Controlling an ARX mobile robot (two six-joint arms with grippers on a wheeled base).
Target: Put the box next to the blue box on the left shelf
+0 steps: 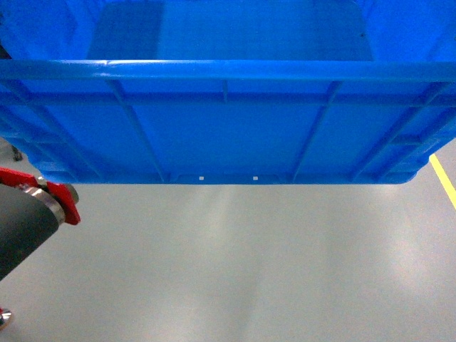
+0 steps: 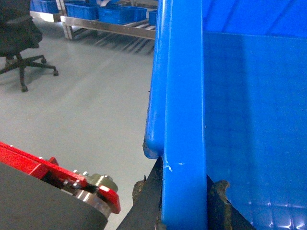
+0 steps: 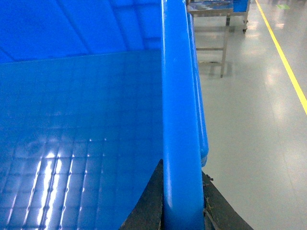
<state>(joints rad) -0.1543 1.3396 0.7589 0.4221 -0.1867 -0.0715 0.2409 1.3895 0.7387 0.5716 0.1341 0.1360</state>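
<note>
Box [image 1: 228, 135], a big open-top blue crate with a thick rim and upright ribs on its walls, fills the whole upper half of the head view and hangs above the grey floor [image 1: 242, 271], its near wall facing the camera and two small pale notches showing at the base edge. At the lower left of that view sits a black rounded object with a red bracket [image 1: 63, 199], separate from the robot. In the left wrist view the left gripper [image 2: 184, 201] is clamped on the crate's rim at the bottom centre of the frame, one dark finger [image 2: 148, 201] outside the wall and the other inside it. In the right wrist view the right gripper [image 3: 182, 206] grips the opposite rim the same way, dark fingers [image 3: 148, 206] pressed on either side of the blue edge at the bottom of the frame. At the upper left of the left wrist view, well apart from the held crate, a steel shelf [image 2: 108, 26] carries other blue boxes [image 2: 88, 9], and a black office chair [image 2: 19, 43] stands at the left edge. A yellow line [image 3: 288, 62] runs along the floor at the right of the right wrist view, with a metal frame [image 3: 216, 33] near the top.
</note>
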